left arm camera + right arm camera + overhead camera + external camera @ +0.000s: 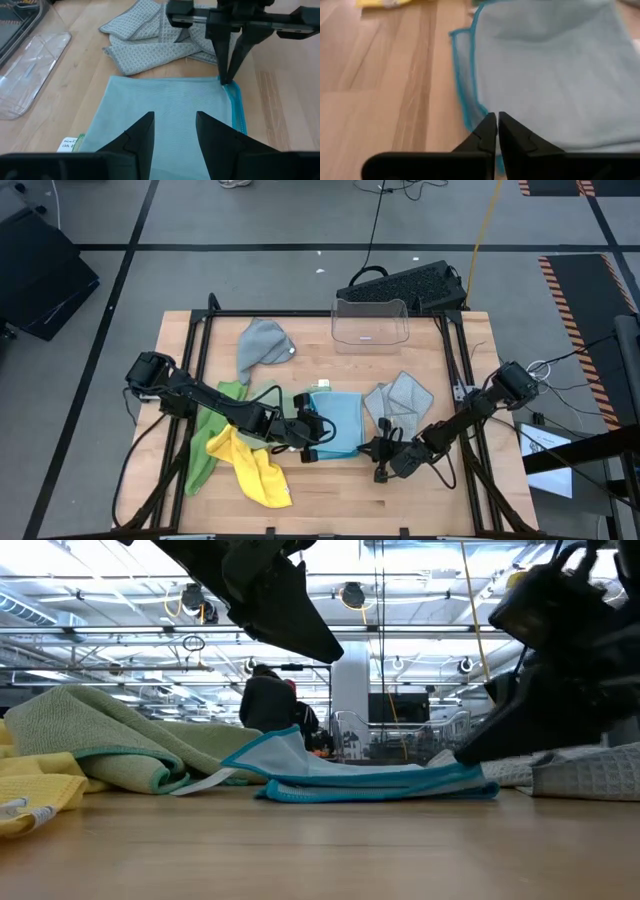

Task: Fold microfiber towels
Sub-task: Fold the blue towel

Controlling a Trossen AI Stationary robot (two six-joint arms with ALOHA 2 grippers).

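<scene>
A light blue towel (338, 420) lies flat at the table's middle; it also shows in the left wrist view (170, 105). My left gripper (175, 132) is open and hovers above the towel's left part, clear of it in the low view. My right gripper (497, 131) is shut at the towel's near right corner. A grey towel (400, 400) lies crumpled to the right of the blue one, and another grey towel (265, 345) lies at the far left. A sage green towel (225, 415), a bright green one (200, 462) and a yellow one (258, 468) lie heaped on the left. My right gripper has its shut fingertips (227, 75) on the light blue towel's teal-trimmed corner (232, 92). It comes down from above, slanting in from the table's right. The towel lies flat on the table. Whether the tips pinch the edge or only press on it does not show.
A clear plastic bin (370, 322) stands at the far edge, with a black case (405, 283) behind it. Bare wood (330, 495) shows near the front edge. A person (272, 700) shows in the room beyond the table.
</scene>
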